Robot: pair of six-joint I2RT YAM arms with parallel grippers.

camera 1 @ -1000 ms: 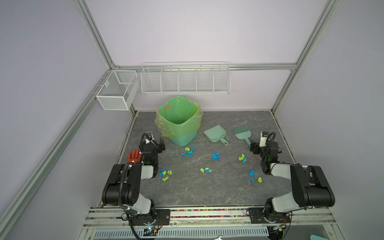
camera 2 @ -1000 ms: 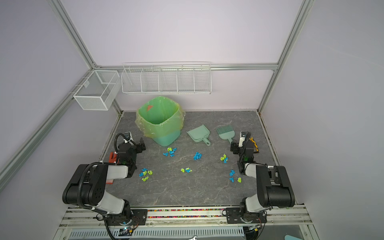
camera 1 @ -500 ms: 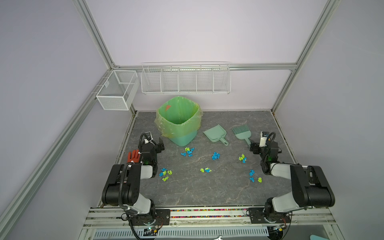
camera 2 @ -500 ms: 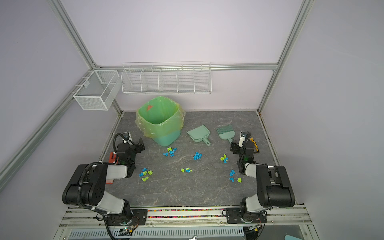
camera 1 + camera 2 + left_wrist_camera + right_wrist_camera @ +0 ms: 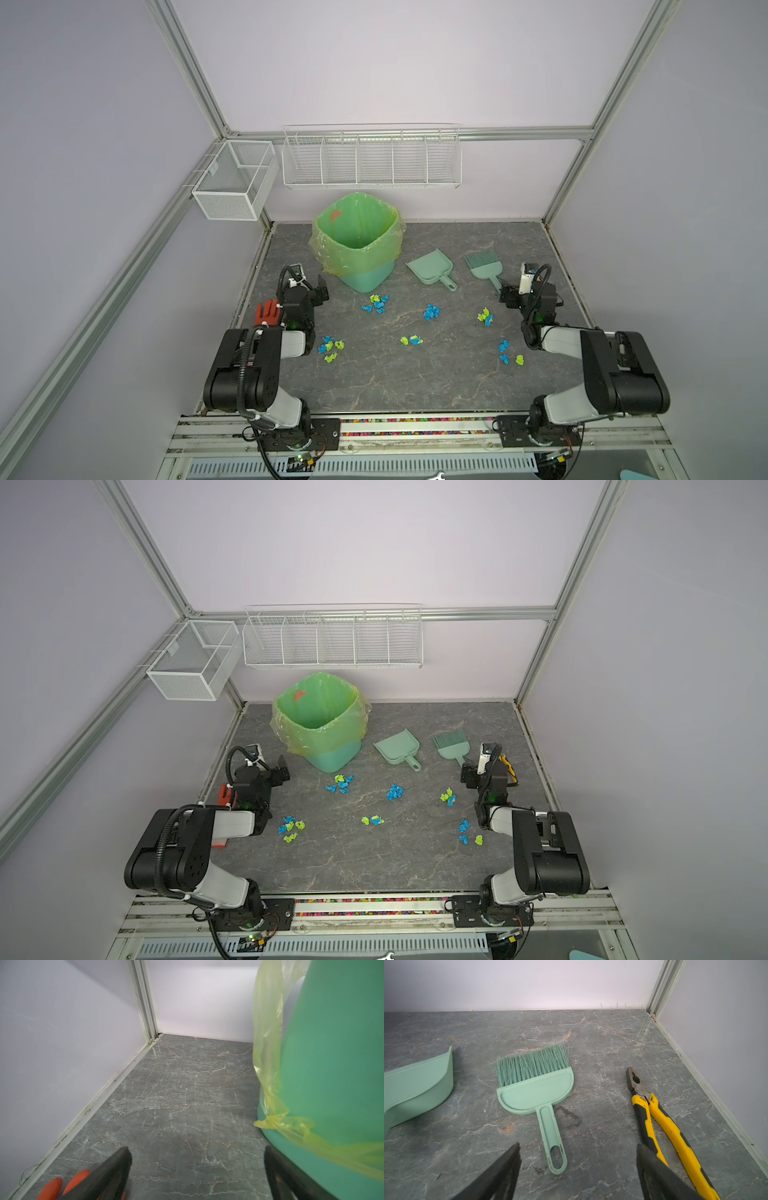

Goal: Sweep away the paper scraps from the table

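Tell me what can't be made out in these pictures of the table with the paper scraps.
- Orange-red rubber glove: top views, mostly behind the left arm; the left wrist view shows only its tips.
- Yellow-handled pliers: top views, largely behind the right arm; handle ends cut off in the right wrist view.
- Blue and green paper scraps: too small to count.
- Mint green plastic dustpan: right wrist view, cut by the edge.

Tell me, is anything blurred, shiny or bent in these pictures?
In both top views, light is even, and the frame rails lean outward as through a wide lens. In the left wrist view, the table shines near the corner and the left gripper is blurred. In the right wrist view, the brush is sharp.
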